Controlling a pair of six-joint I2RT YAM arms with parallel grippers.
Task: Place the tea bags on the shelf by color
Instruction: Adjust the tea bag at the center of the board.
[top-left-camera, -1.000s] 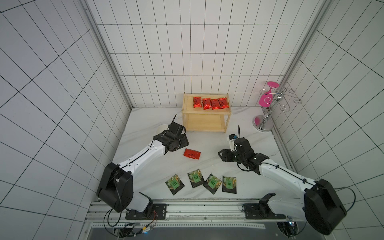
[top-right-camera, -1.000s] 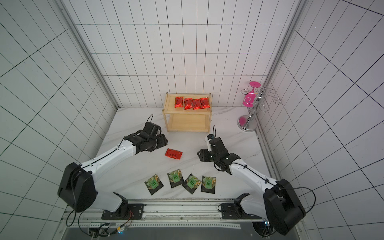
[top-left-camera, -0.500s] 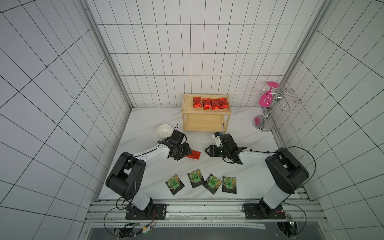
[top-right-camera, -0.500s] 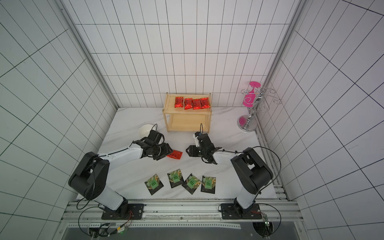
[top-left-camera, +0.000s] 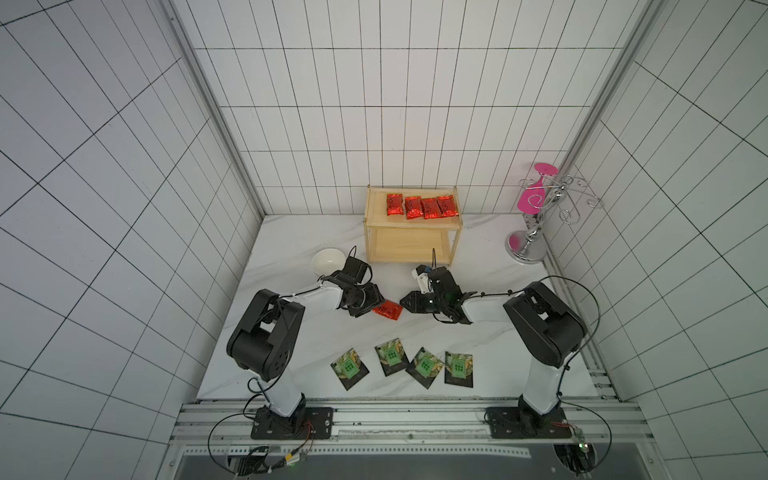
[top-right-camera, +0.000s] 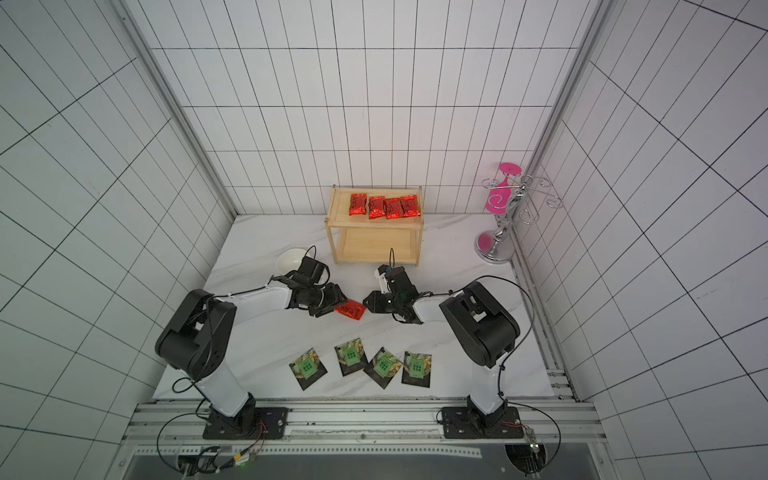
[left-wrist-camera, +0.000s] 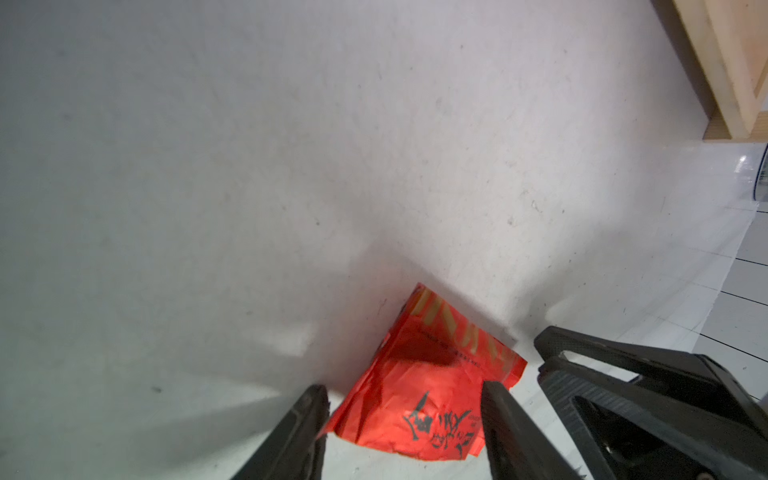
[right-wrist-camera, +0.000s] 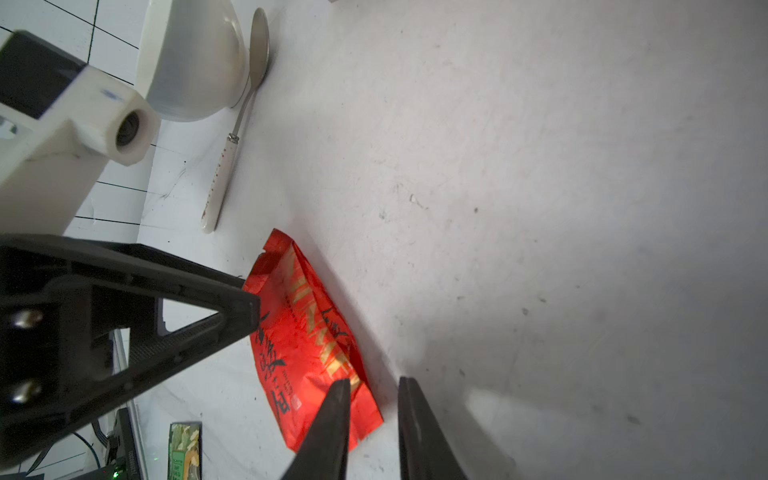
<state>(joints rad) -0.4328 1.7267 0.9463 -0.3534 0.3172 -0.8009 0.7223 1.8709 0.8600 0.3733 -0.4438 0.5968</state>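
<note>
One red tea bag (top-left-camera: 388, 311) lies crumpled on the white table between my two grippers. My left gripper (left-wrist-camera: 403, 415) has a finger on each side of it, both touching its edges, so it is shut on this tea bag (left-wrist-camera: 415, 395). My right gripper (right-wrist-camera: 372, 390) comes from the opposite side. Its jaws stand a narrow gap apart with the corner of the tea bag (right-wrist-camera: 299, 332) in the gap. Several red tea bags (top-left-camera: 422, 206) lie in a row on the top tray of the wooden shelf (top-left-camera: 411, 226). Several dark tea bags with green labels (top-left-camera: 425, 365) lie near the front edge.
A white bowl (top-left-camera: 328, 262) sits behind the left arm, with a spoon (right-wrist-camera: 232, 141) beside it. A chrome stand (top-left-camera: 530, 245) holding a pink glass (top-left-camera: 534, 195) is in the back right corner. The shelf's lower tray holds nothing.
Both grippers have come in from either side onto the loose red tea bag. The right jaws have narrowed a lot; the left jaws have closed slightly onto the tea bag.
</note>
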